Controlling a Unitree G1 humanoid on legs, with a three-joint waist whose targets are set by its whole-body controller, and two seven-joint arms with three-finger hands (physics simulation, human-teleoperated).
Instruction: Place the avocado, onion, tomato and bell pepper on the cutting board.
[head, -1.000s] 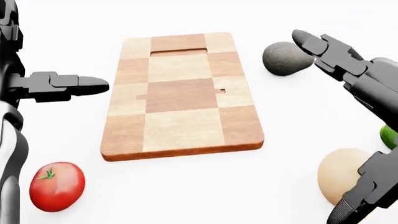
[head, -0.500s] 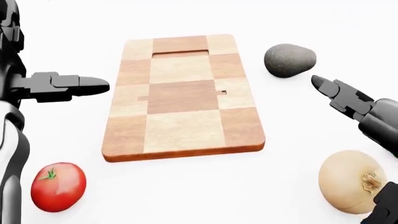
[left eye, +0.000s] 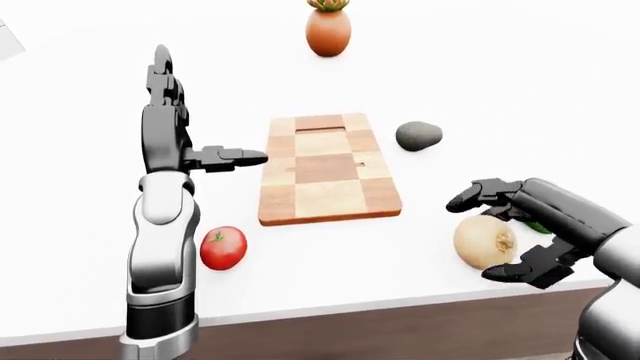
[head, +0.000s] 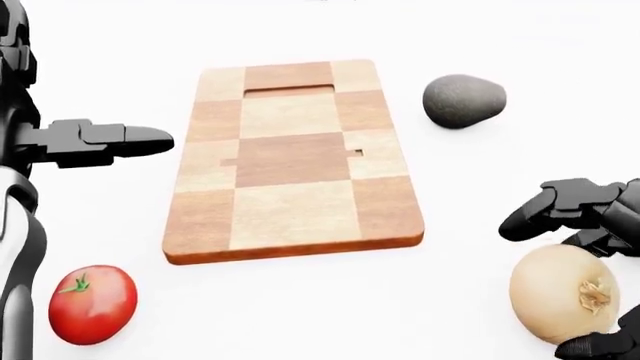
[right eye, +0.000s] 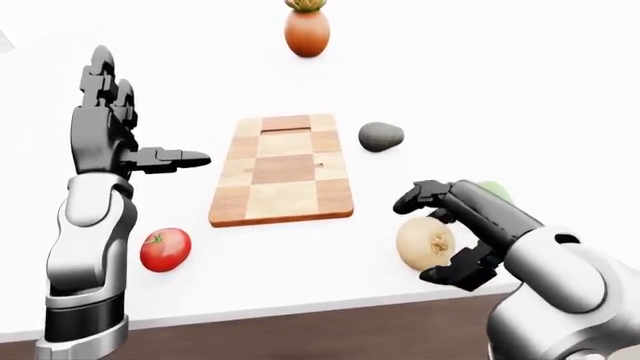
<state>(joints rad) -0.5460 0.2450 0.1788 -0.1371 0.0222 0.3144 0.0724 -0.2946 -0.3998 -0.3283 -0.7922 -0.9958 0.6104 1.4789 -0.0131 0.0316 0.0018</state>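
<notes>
The checkered wooden cutting board (head: 295, 157) lies bare in the middle of the white table. A dark grey avocado (head: 462, 100) rests to its right. The red tomato (head: 92, 304) sits at the lower left, below my left hand (left eye: 205, 109), which is raised and open with its thumb pointing at the board. The pale onion (head: 562, 294) sits at the lower right. My right hand (left eye: 480, 238) is open, fingers curled over the onion and thumb under its near side. A sliver of the green bell pepper (right eye: 492, 190) shows behind that hand.
A brown-orange pineapple stands at the top of the eye views, beyond the board. The table's near edge (left eye: 350, 309) runs along the bottom, close under the onion and tomato.
My right hand has come down from beside the avocado to the onion, and its fingers now curl around it. The left hand has not moved.
</notes>
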